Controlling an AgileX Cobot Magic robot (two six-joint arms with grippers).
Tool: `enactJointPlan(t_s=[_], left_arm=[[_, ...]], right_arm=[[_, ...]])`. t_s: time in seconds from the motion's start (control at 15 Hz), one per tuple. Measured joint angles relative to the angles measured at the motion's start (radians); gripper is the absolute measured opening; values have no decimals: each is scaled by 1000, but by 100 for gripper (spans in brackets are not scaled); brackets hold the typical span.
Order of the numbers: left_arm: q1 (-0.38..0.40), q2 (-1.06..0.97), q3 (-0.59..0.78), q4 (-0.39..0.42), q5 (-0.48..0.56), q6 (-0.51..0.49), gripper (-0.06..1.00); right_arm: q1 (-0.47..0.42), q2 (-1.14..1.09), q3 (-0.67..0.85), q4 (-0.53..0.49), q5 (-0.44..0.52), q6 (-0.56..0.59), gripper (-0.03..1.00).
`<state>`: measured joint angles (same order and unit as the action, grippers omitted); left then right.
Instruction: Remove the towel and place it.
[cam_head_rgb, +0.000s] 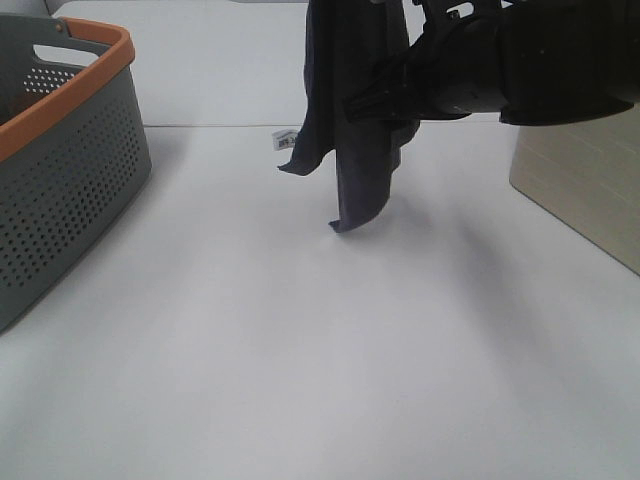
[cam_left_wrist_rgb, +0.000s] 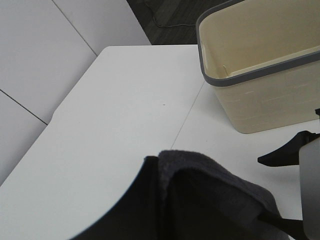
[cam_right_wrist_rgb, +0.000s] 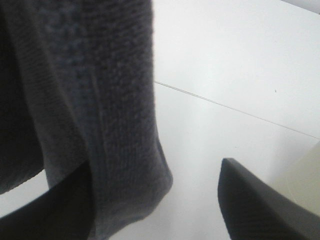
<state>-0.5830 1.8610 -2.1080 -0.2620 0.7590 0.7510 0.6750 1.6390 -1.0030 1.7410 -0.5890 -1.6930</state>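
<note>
The left fingers (cam_left_wrist_rgb: 120, 215) are closed on the hanging towel (cam_head_rgb: 350, 130); the right fingers (cam_right_wrist_rgb: 260, 205) stand open around it, above the counter (cam_head_rgb: 300, 350).

Print on towel (cam_head_rgb: 350, 100) tag (cam_head_rgb: 282, 139) illegible; nothing readable.

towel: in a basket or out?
Out. The towel hangs bunched over the table, between the grey basket and the beige basket, inside neither.
</note>
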Motion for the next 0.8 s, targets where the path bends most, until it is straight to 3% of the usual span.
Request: enactJointPlan(t_s=[0.33,0.53,0.8], left_arm=[[0,0,0,0,0,0,0],[0,0,0,0,0,-3,0],[0,0,0,-1,0,-11,0]], right_arm=[[3,0,1,4,-8,-32,58],[90,0,1,4,-56,-80,58],[92,0,1,4,-147,-96,57]])
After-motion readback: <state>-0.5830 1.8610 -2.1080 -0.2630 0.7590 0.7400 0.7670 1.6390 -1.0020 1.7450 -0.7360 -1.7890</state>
